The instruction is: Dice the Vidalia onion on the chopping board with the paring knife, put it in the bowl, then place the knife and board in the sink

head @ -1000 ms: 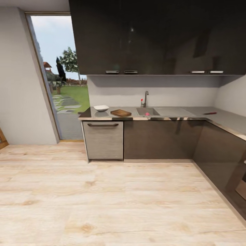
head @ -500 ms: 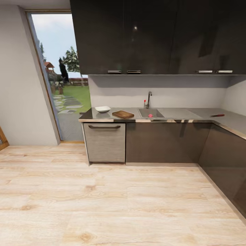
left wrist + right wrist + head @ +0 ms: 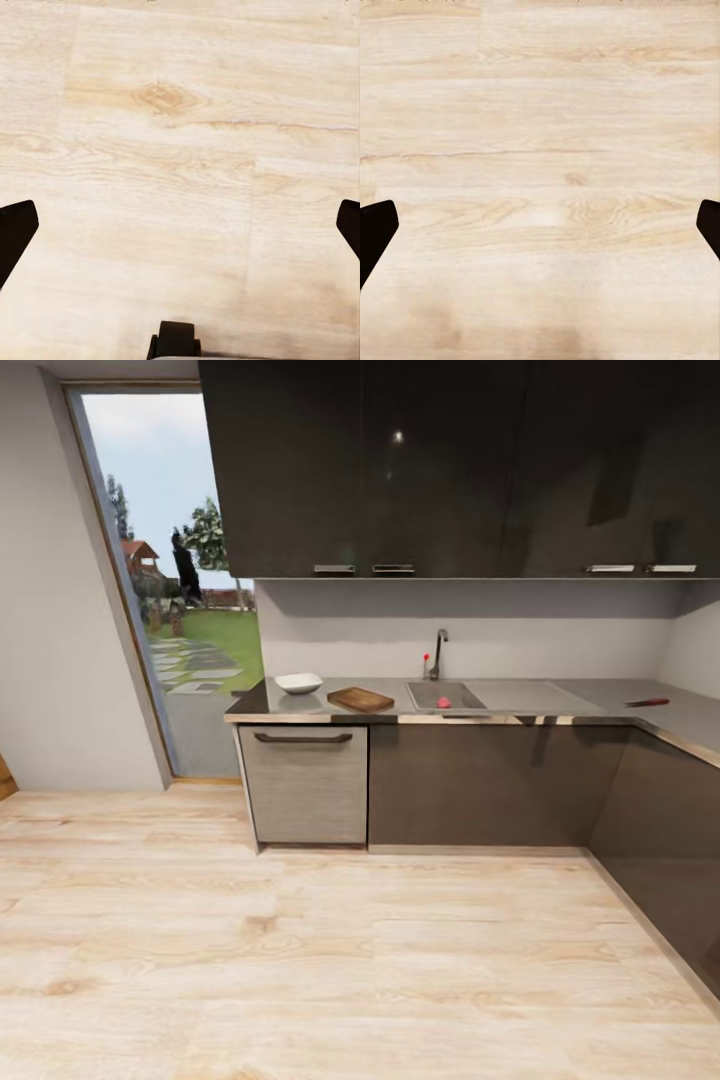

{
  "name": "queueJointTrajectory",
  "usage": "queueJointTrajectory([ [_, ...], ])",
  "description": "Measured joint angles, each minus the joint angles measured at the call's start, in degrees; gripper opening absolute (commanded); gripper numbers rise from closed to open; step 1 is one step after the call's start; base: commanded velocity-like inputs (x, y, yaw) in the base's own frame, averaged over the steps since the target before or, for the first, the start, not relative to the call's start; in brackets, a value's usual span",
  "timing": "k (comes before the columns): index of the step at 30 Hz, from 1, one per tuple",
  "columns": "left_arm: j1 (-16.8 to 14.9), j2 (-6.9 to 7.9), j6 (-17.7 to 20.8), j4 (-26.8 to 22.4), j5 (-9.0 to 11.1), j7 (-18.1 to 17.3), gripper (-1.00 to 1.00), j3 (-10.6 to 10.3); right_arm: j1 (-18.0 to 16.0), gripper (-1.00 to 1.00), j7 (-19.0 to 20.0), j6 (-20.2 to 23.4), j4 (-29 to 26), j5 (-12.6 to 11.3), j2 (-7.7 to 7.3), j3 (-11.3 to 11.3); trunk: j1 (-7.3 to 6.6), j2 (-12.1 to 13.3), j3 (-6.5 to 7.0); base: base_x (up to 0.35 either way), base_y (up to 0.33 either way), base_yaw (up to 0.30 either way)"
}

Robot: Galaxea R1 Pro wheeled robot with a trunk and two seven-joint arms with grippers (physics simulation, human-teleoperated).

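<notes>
Across the wooden floor (image 3: 300, 960) lay the kitchen counter (image 3: 300, 712); with both tools (image 3: 180, 225) (image 3: 540, 232) wide and empty, the sink (image 3: 445, 695) could be misjudged and the cabinets struck.

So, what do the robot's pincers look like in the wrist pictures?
Little of them shows. The left pincer has two plain black fingertips with slanted ends at the picture's edges, plus a small black rounded part between them. The right pincer has the same black slanted fingertips. No cables or markings are visible.
</notes>
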Motion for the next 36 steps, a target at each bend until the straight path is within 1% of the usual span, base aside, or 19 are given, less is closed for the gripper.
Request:
queueJointTrajectory([
  [11,0.0,-0.07,0.0,0.0,0.0,0.0,1.00,0.0,0.0,1.00,0.0,0.0,0.0,0.0,-0.01,0.0,0.01,0.0,0.00,0.012,0.000,0.000],
  [36,0.0,-0.06,0.0,0.0,0.0,0.0,1.00,0.0,0.0,1.00,0.0,0.0,0.0,0.0,0.00,0.0,-5.48,10.0,4.49,0.000,0.000,0.000],
])
